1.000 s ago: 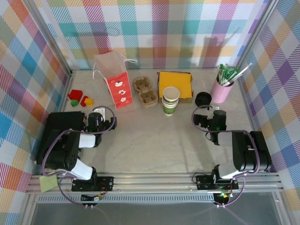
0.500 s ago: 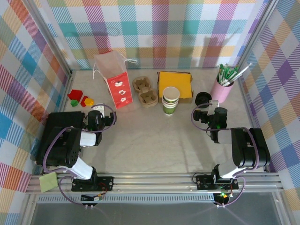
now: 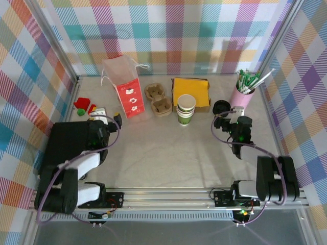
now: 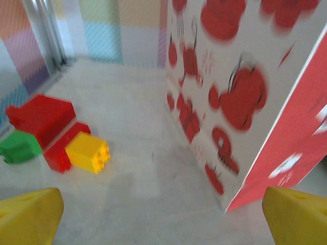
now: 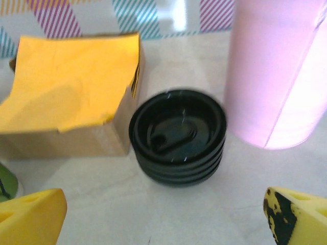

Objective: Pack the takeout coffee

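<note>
Beige table [image 3: 168,153] (bag [image 3: 127,94], lids [image 3: 221,107], bricks [image 3: 84,106])

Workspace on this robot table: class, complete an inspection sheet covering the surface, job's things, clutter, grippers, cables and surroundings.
Surface: pale table, no spills seen.
Job's things: stack of paper cups upright on the near side of the napkin box; paper bag upright; black lids stacked beside the pink holder.
Clutter: toy blocks left of the bag; cardboard cup carriers.
Grippers: left gripper faces the bag's corner, fingers open, empty; right gripper faces the lids, fingers open, empty.
Cables: purple cables loop off both wrists.
Surroundings: plaid walls, metal frame.
</note>
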